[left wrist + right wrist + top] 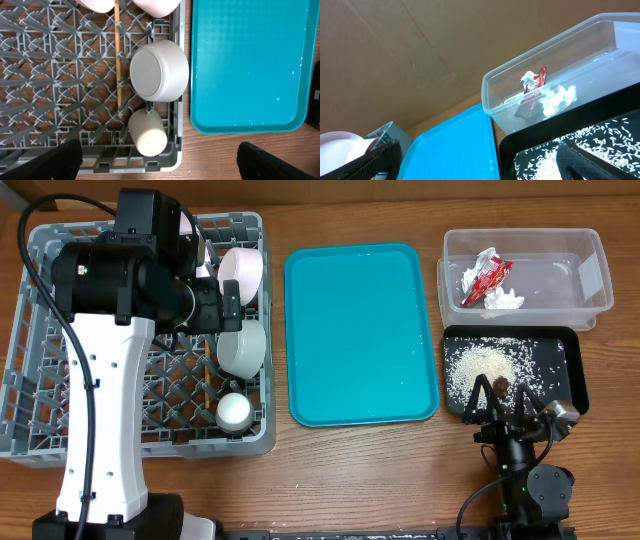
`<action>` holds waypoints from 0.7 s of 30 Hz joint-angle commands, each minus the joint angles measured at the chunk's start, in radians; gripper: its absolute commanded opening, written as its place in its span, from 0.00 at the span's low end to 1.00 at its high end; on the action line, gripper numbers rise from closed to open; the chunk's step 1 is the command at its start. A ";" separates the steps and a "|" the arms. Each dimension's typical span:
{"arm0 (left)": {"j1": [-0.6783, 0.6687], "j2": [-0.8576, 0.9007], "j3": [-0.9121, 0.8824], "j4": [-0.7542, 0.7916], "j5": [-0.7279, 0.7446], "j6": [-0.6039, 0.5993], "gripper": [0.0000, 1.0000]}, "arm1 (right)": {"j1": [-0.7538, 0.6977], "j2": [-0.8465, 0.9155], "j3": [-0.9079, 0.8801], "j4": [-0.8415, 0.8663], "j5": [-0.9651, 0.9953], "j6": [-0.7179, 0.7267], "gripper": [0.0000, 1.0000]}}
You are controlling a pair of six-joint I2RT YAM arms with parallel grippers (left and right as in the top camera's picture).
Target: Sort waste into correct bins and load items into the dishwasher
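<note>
The grey dish rack (60,395) holds two whitish bowls (241,268) (242,346), a small white cup (234,411) and the wooden chopsticks (118,65). My left arm hangs over it and hides most of a white plate (203,252). My left gripper (157,152) is open and empty above the cup (147,132) and a bowl (159,71). The clear tub (585,280) holds the red wrapper (487,277) and white tissue (506,299). The black tray (565,365) holds rice (478,367) and a brown lump (500,386). My right gripper (503,402) is open at the tray's front edge.
A teal serving tray (360,330) with a few rice grains on it lies between the rack and the bins. It also shows in the left wrist view (245,60) and the right wrist view (455,145). Bare wooden table runs along the front edge.
</note>
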 commanded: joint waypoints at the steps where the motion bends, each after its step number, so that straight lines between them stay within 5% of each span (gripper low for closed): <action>1: 0.000 0.006 0.010 0.002 0.007 -0.013 1.00 | -0.003 -0.012 -0.011 0.006 0.002 -0.006 1.00; 21: 0.008 -0.009 0.010 0.031 -0.056 -0.009 1.00 | -0.003 -0.012 -0.011 0.006 0.002 -0.006 1.00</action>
